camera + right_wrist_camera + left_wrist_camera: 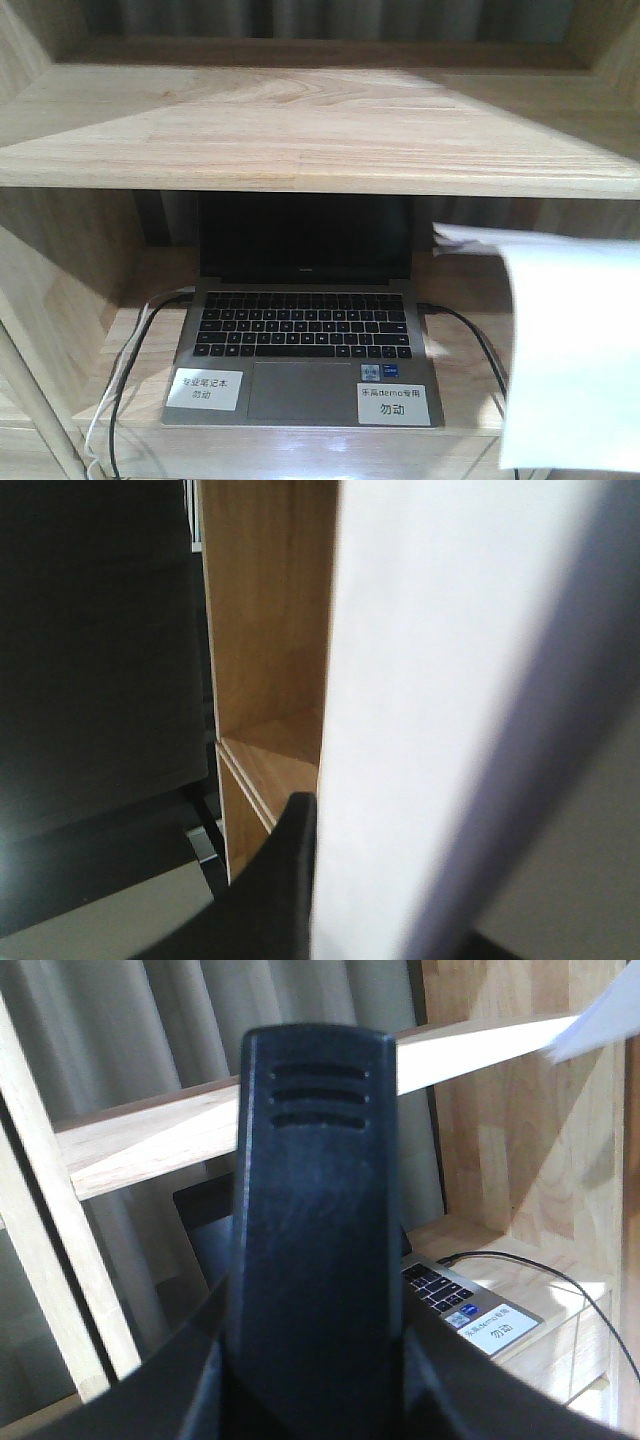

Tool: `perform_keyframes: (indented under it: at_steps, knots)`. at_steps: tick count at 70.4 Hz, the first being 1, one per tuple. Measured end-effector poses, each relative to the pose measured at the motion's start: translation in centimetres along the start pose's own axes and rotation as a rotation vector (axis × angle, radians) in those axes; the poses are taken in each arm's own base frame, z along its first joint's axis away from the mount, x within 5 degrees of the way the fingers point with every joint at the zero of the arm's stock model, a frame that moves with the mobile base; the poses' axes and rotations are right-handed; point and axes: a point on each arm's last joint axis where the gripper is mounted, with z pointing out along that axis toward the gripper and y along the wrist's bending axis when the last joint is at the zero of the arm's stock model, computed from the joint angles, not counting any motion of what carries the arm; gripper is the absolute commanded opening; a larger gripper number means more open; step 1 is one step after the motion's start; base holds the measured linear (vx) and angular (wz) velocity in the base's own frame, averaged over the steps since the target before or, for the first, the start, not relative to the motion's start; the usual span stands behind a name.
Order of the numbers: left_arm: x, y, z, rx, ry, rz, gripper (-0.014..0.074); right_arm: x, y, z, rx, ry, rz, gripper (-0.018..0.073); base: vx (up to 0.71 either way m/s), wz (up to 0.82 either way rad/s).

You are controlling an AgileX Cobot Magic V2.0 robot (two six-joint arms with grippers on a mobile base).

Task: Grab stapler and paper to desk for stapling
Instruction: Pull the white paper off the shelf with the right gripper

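Note:
The black stapler (pixel 318 1210) stands upright and fills the middle of the left wrist view, three slots near its top end. My left gripper (pixel 315 1385) is shut on it, with dark fingers (pixel 150 1390) pressing on both sides. The paper (pixel 572 350), a large white sheet, hangs at the right of the front view, and its corner (pixel 600 1025) shows in the left wrist view. My right gripper (pixel 316 880) is shut on the paper (pixel 440 700). One black finger (pixel 275 890) lies against the sheet and the other is hidden behind it. The desk is out of view.
A light wood shelf unit (pixel 300 130) faces me. An open laptop (pixel 300 330) sits in its lower bay, with two white labels (pixel 396 405) on the palm rest and cables (pixel 470 335) on both sides. Grey curtains (pixel 120 1030) hang behind.

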Motion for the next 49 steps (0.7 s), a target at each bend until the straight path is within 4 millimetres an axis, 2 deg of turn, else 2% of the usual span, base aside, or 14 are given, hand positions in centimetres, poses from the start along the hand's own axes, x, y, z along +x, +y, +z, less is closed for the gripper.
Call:
perform_keyframes:
  at_steps: [49]
  knots:
    - [0.00, 0.00, 0.00, 0.000, 0.000, 0.000, -0.0006, 0.45, 0.05, -0.01, -0.006, 0.049, -0.021, -0.0002, 0.00, 0.00]
